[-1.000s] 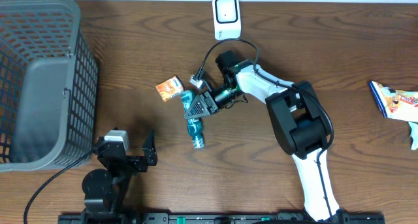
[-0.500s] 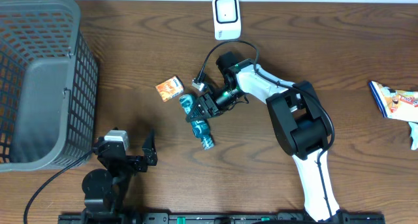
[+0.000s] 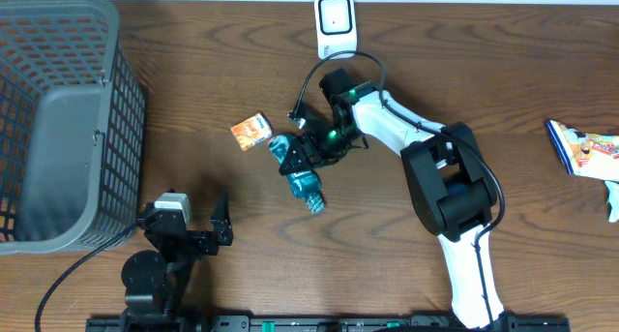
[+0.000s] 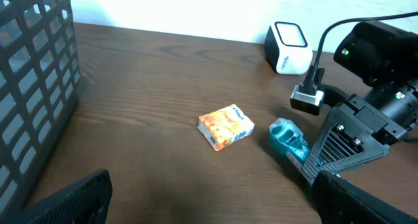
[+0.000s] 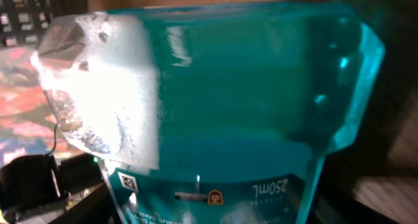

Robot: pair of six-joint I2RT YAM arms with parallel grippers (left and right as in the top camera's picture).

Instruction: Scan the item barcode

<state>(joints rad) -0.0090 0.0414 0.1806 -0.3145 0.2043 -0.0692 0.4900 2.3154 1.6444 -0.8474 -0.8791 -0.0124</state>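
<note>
The right end effector [image 3: 295, 158] is seen opening around the translucent teal plastic bottle [image 3: 308, 187] at mid dark wooden worktop [image 3: 484, 61], short of the white barcode scanner [image 3: 335, 22]. Smooth and liquid-filled (likely slippery), it is best held across its flat sides.

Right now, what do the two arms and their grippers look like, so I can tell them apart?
The right arm has white shells and black joints, a black cable looping off its wrist and a green light there; the right gripper is black with ribbed triangular fingers. The left arm and left gripper are all black, with a silver block on the wrist.
</note>
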